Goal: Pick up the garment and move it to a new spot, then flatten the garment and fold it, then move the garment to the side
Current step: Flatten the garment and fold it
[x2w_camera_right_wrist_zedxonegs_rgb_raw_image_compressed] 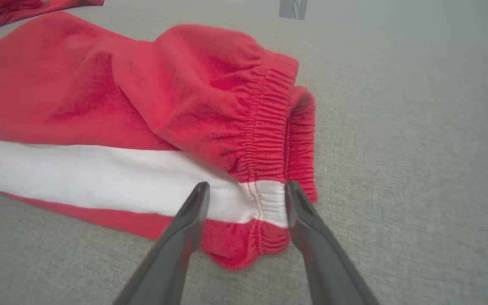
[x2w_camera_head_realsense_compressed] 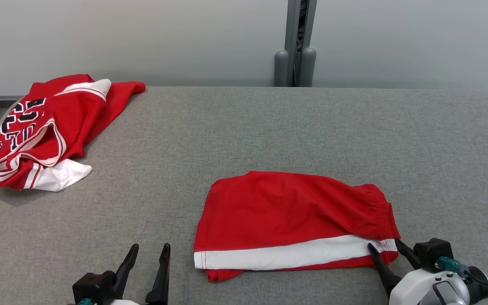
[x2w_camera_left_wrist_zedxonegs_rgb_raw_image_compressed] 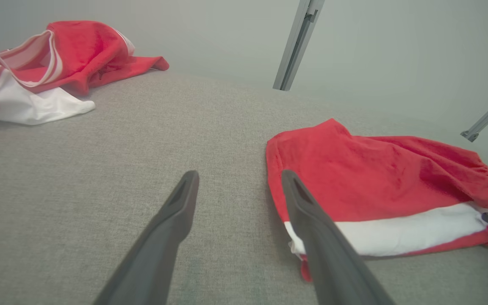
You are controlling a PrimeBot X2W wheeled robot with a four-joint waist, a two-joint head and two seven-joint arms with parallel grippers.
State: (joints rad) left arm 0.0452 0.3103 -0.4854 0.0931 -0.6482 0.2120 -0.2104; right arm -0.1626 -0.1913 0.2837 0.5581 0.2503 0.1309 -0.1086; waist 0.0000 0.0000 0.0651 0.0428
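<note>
- Red shorts [x2w_camera_head_realsense_compressed: 295, 212] lie folded near the front middle of the grey tabletop [x2w_camera_head_realsense_compressed: 269, 127]. The white stripe [x2w_camera_head_realsense_compressed: 286, 254] runs along the near edge and the elastic waistband [x2w_camera_right_wrist_zedxonegs_rgb_raw_image_compressed: 269, 140] is at the right end.
- Your right gripper [x2w_camera_head_realsense_compressed: 383, 244] sits low at that waistband corner, fingers apart with the stripe's end between them; nothing is pinched yet.
- Your left gripper [x2w_camera_head_realsense_compressed: 151, 246] hangs wide open just left of the shorts, holding nothing.
- Judging by the neat fold, the step in hand looks like taking hold to shift the bundle aside.
- Slide the lower finger under all the layers before you close, or the top layer alone may lift and the fold will open.
- Bring the left gripper to the opposite near corner and pinch the full stack there too, so both ends travel together.
- Lift only a little and carry it level; dragging on this rough surface could roll the bottom edge.
- Steer away from the red jersey [x2w_camera_head_realsense_compressed: 45, 131] heaped at the far left corner.
</note>
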